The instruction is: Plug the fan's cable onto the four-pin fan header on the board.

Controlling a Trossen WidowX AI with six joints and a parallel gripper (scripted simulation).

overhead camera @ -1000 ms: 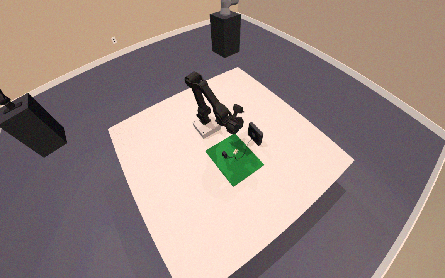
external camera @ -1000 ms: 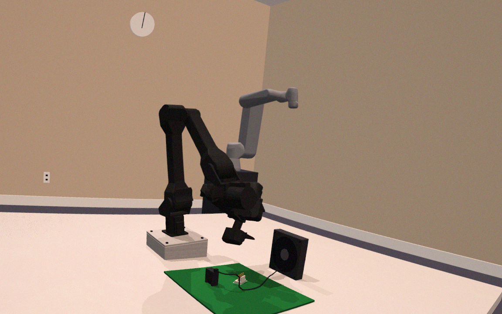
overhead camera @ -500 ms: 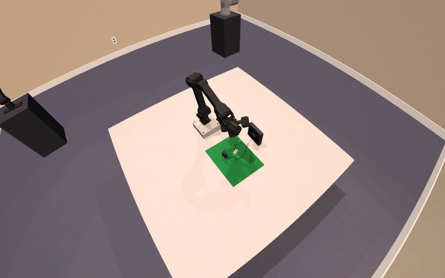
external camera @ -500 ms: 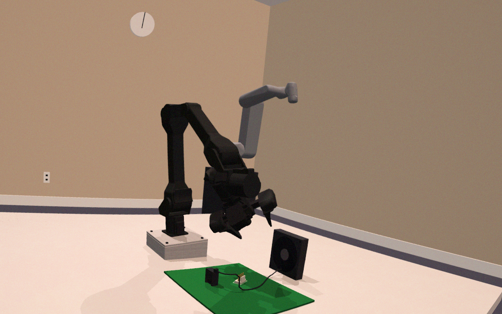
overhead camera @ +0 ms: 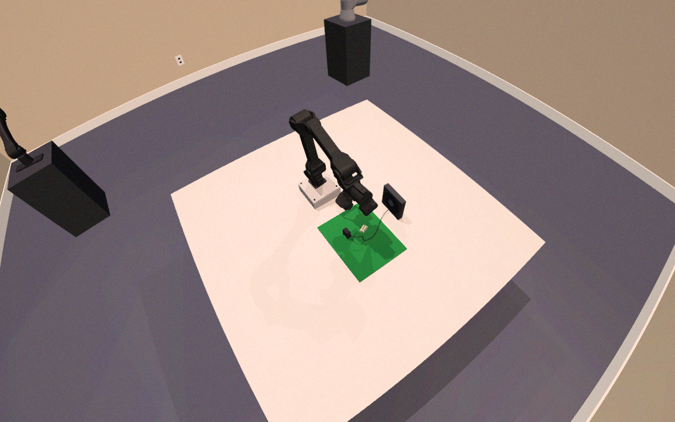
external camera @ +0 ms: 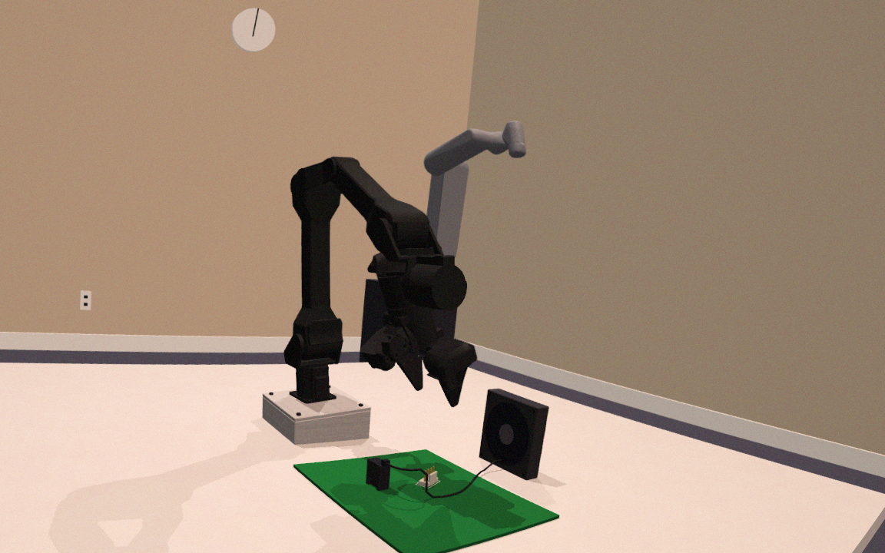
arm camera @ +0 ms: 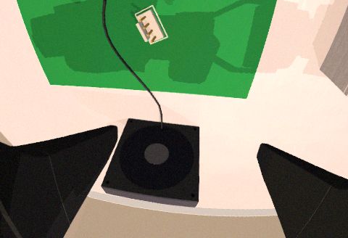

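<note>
The black plug (overhead camera: pixel 347 232) (external camera: pixel 377 474) stands on the green board (overhead camera: pixel 359 270) (external camera: pixel 514 514) (arm camera: pixel 232 85), to the left of the white four-pin header (overhead camera: pixel 363 228) (external camera: pixel 429 479) (arm camera: pixel 151 25). The header's pins point up and nothing sits on them. A thin black cable (overhead camera: pixel 380 225) (external camera: pixel 462 487) (arm camera: pixel 123 62) runs from the plug past the header to the black fan (overhead camera: pixel 393 201) (external camera: pixel 513 434) (arm camera: pixel 156 158). My gripper (external camera: pixel 437 397) (arm camera: pixel 188 142) is open and empty, well above the table behind the board. The plug is outside the wrist view, and in the top view the fingertips are hidden.
The fan stands upright on the white table (overhead camera: pixel 277 251) (external camera: pixel 672 508), just off the board's edge and close to the gripper's side. My arm's base (overhead camera: pixel 319 193) (external camera: pixel 329 425) is behind the board. Two other arms stand on dark pedestals (overhead camera: pixel 62 191) (overhead camera: pixel 347 52) away from the table.
</note>
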